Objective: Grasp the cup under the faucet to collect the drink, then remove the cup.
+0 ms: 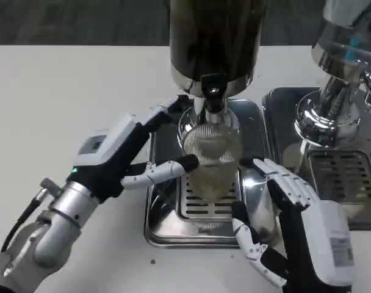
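Note:
A clear ribbed cup (211, 160) stands under the black faucet (212, 94) of the dark drink dispenser (215, 43), over the grate of a steel drip tray (163, 226). Pale liquid shows in the cup's lower part. My left hand (121, 155) reaches in from the left, with fingers (167, 170) touching the cup's left side and others curving behind it. To the right of the cup is my right hand (295, 220), fingers spread and a little apart from the cup, holding nothing.
A second chrome dispenser (335, 91) stands on its own drip tray (338, 177) at the right. White table (63, 91) stretches to the left and along the front.

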Controlling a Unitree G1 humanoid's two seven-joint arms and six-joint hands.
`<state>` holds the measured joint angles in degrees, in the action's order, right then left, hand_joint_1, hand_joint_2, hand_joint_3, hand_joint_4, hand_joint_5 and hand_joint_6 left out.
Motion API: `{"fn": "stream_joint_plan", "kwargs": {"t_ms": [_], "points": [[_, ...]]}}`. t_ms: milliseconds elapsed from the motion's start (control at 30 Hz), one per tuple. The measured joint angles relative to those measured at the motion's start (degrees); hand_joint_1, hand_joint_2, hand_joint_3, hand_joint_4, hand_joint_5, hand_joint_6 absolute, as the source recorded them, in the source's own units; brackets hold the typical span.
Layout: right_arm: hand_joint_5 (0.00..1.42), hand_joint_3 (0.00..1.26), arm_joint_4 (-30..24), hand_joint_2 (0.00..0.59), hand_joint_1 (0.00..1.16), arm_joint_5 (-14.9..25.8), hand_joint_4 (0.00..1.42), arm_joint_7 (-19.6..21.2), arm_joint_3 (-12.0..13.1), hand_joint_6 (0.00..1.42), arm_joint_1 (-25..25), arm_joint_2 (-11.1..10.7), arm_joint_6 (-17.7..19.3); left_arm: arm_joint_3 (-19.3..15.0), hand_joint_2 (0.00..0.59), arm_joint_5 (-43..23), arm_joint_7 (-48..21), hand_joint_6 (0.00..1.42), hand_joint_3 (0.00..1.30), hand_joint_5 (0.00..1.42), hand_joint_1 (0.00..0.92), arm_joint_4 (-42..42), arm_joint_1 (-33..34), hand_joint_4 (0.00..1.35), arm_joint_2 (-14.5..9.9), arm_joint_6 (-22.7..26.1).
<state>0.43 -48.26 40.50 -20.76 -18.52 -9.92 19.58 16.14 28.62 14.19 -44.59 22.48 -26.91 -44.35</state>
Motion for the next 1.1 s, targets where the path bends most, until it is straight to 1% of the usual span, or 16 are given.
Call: {"fn": "stream_joint_plan", "kwargs": {"t_ms": [67, 100, 167, 200, 300, 333, 367, 433, 500, 567, 600, 667, 700, 800, 967, 1100], "points": [[0.25, 0.29, 0.3, 0.461, 0.42, 0.3, 0.23, 0.0, 0.1, 0.25, 0.2, 0.0, 0.1, -2.5, 0.117, -3.5, -2.0, 0.25, 0.2, 0.28, 0.0, 3.5, -2.6, 0.23, -2.3, -1.5], [0.25, 0.29, 0.4, 0.461, 0.42, 0.4, 0.23, 0.0, 0.1, 0.25, 0.2, -0.1, 0.1, -3.3, 0.12, -4.4, -2.7, 0.25, 0.22, 0.28, 0.0, 4.3, -3.1, 0.24, -3.0, -1.8], [0.25, 0.29, 1.2, 0.461, 0.42, 0.5, 0.24, 0.0, 0.1, 0.24, 0.5, -0.1, 0.2, -6.1, 0.118, -8.7, -6.0, 0.25, 0.24, 0.29, 0.0, 7.3, -5.0, 0.26, -5.0, -2.7], [0.25, 0.29, 1.3, 0.461, 0.42, 0.6, 0.24, 0.0, 0.1, 0.23, 0.5, -0.1, 0.2, -6.6, 0.119, -10.0, -7.0, 0.25, 0.24, 0.29, 0.0, 7.8, -5.2, 0.26, -5.4, -3.0], [0.25, 0.29, 1.6, 0.461, 0.42, 0.9, 0.24, 0.0, 0.1, 0.23, 0.9, 0.0, 0.4, -8.5, 0.115, -20.1, -15.8, 0.25, 0.29, 0.3, 0.0, 9.6, -5.9, 0.27, -6.7, -4.5], [0.25, 0.29, 1.8, 0.461, 0.42, 1.0, 0.24, 0.0, 0.1, 0.23, 1.2, 0.0, 0.4, -9.2, 0.115, -25.9, -20.9, 0.25, 0.31, 0.3, 0.0, 10.1, -5.8, 0.27, -7.0, -4.5], [0.25, 0.29, 2.0, 0.461, 0.42, 1.1, 0.24, 0.0, 0.1, 0.23, 1.4, 0.0, 0.4, -9.8, 0.114, -30.2, -24.9, 0.25, 0.31, 0.3, 0.0, 10.4, -5.6, 0.28, -7.2, -4.3], [0.25, 0.29, 2.3, 0.461, 0.42, 1.3, 0.24, 0.0, 0.1, 0.23, 1.9, 0.0, 0.5, -11.3, 0.105, -38.9, -34.0, 0.25, 0.32, 0.3, 0.0, 11.4, -4.7, 0.28, -7.3, -2.4], [0.25, 0.29, 2.7, 0.461, 0.42, 1.4, 0.25, 0.0, 0.1, 0.23, 2.4, 0.1, 0.7, -13.1, 0.095, -47.5, -43.6, 0.22, 0.32, 0.28, 0.0, 12.7, -3.1, 0.27, -7.3, 2.0], [0.25, 0.29, 3.6, 0.461, 0.42, 1.9, 0.25, 0.0, 0.1, 0.23, 2.7, 0.2, 1.1, -15.4, 0.09, -55.1, -53.4, 0.21, 0.3, 0.27, 0.0, 14.3, -0.4, 0.26, -7.3, 8.4], [0.25, 0.29, 3.8, 0.461, 0.42, 2.3, 0.25, 0.0, 0.1, 0.23, 2.7, 0.2, 1.2, -16.5, 0.09, -57.6, -57.3, 0.2, 0.25, 0.26, 0.0, 15.0, 1.2, 0.24, -7.4, 11.5], [0.25, 0.29, 4.0, 0.461, 0.42, 2.6, 0.25, 0.0, 0.2, 0.23, 2.8, 0.2, 1.3, -18.1, 0.089, -61.2, -63.0, 0.19, 0.22, 0.25, 0.0, 15.7, 3.4, 0.22, -7.3, 17.3], [0.25, 0.29, 4.1, 0.461, 0.42, 2.6, 0.25, 0.0, 0.2, 0.23, 2.8, 0.2, 1.3, -18.4, 0.089, -62.1, -64.6, 0.18, 0.21, 0.24, 0.0, 15.9, 4.0, 0.21, -7.3, 19.3], [0.25, 0.29, 4.3, 0.461, 0.42, 2.7, 0.25, 0.1, 0.2, 0.22, 2.9, 0.3, 1.4, -19.8, 0.09, -64.9, -71.3, 0.17, 0.2, 0.22, 0.0, 16.2, 7.3, 0.18, -6.7, 29.1], [0.25, 0.29, 4.7, 0.461, 0.42, 3.5, 0.25, 0.2, 0.5, 0.22, 3.0, 0.5, 1.4, -20.1, 0.095, -66.4, -77.2, 0.15, 0.18, 0.19, 0.0, 16.9, 10.8, 0.15, -4.6, 40.1], [0.25, 0.29, 5.2, 0.461, 0.42, 3.7, 0.25, 0.4, 0.6, 0.21, 3.1, 0.7, 1.4, -20.1, 0.094, -66.0, -79.1, 0.13, 0.17, 0.18, 0.0, 17.0, 12.0, 0.12, -2.7, 43.8]]}}
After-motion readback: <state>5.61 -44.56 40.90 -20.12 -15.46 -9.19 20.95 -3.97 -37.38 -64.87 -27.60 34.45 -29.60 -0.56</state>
